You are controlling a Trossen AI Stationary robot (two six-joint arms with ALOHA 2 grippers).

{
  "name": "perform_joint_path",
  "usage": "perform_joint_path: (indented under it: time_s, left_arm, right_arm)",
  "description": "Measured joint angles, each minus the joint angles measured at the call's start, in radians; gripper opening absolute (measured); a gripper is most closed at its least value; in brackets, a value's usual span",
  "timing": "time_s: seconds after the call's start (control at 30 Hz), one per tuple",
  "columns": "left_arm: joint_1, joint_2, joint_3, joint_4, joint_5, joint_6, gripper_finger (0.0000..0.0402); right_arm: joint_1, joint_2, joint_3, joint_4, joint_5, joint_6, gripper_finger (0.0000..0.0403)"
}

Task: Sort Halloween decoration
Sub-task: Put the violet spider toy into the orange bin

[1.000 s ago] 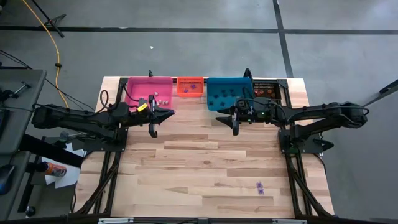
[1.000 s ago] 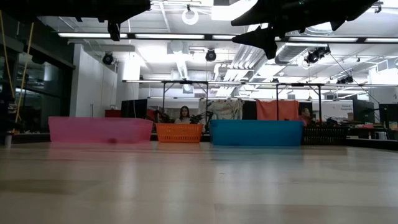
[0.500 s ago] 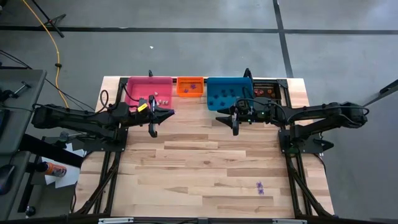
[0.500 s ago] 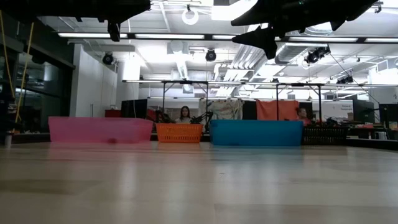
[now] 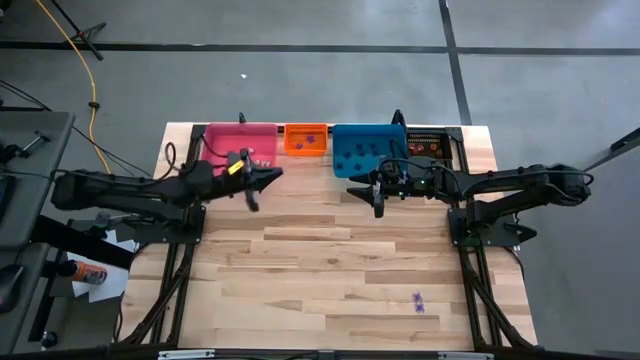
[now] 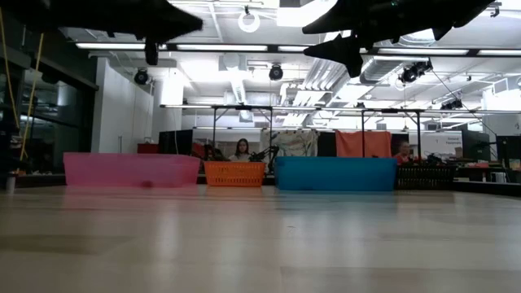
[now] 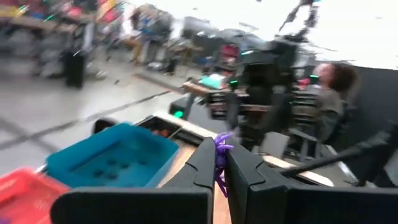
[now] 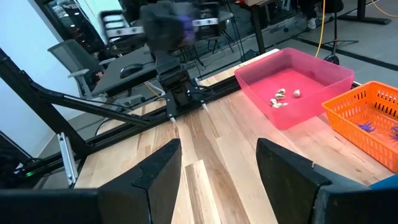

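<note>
Your left gripper [image 7: 221,163] pinches a purple trinket [image 7: 220,151]; carry it right over the orange bin [image 5: 306,139], then release; right gripper [image 8: 217,163] waits part open.

The small purple trinket [image 7: 221,155] pinched between the left gripper [image 7: 219,163] fingers is showing only as a motion-smeared tuft, its shape unreadable. In the low view both arms are running off the top edge, but both grippers' fingertips are showing there. The dark items in the blue plastic bin [image 5: 368,147] and the black mesh bin [image 5: 426,143] are too small to identify. The tiny purple pieces [image 5: 418,302] lying on the wooden table [image 5: 330,270] are reading only as specks.
</note>
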Motion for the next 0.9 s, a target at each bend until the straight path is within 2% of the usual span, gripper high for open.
perform_joint_path:
  time_s: [0.1, 0.17, 0.27, 0.33, 0.47, 0.57, 0.73, 0.9]
  left_arm:
    - [0.089, 0.080, 0.081, -0.098, 0.005, -0.080, 0.0000]
    - [0.169, 0.162, 0.190, -0.258, 0.046, -0.094, 0.0000]
    - [0.294, 0.321, 0.369, -0.515, 0.064, -0.025, 0.0000]
    - [0.375, 0.435, 0.475, -0.624, 0.086, 0.018, 0.0000]
    - [0.493, 0.644, 0.647, -0.730, 0.153, 0.034, 0.0000]
    - [0.542, 0.781, 0.727, -0.791, 0.158, 0.017, 0.0000]
    - [0.577, 0.945, 0.805, -0.797, 0.207, -0.103, 0.0000]
    - [0.578, 1.036, 0.838, -0.803, 0.217, -0.169, 0.0000]
  right_arm:
    - [0.000, 0.000, 0.000, 0.000, 0.000, 0.000, 0.0203]
    - [0.000, 0.000, 0.000, 0.000, 0.000, 0.000, 0.0203]
    - [0.000, 0.000, 0.000, 0.000, 0.000, 0.000, 0.0203]
    - [0.000, 0.000, 0.000, 0.000, 0.000, -0.001, 0.0203]
    - [0.000, 0.000, 0.000, 0.000, 0.000, -0.001, 0.0203]
    - [0.000, 0.000, 0.000, 0.000, 0.004, -0.001, 0.0203]
    - [0.000, 0.000, 0.000, 0.000, 0.018, -0.001, 0.0203]
    - [0.000, 0.000, 0.000, 0.000, 0.018, -0.001, 0.0203]
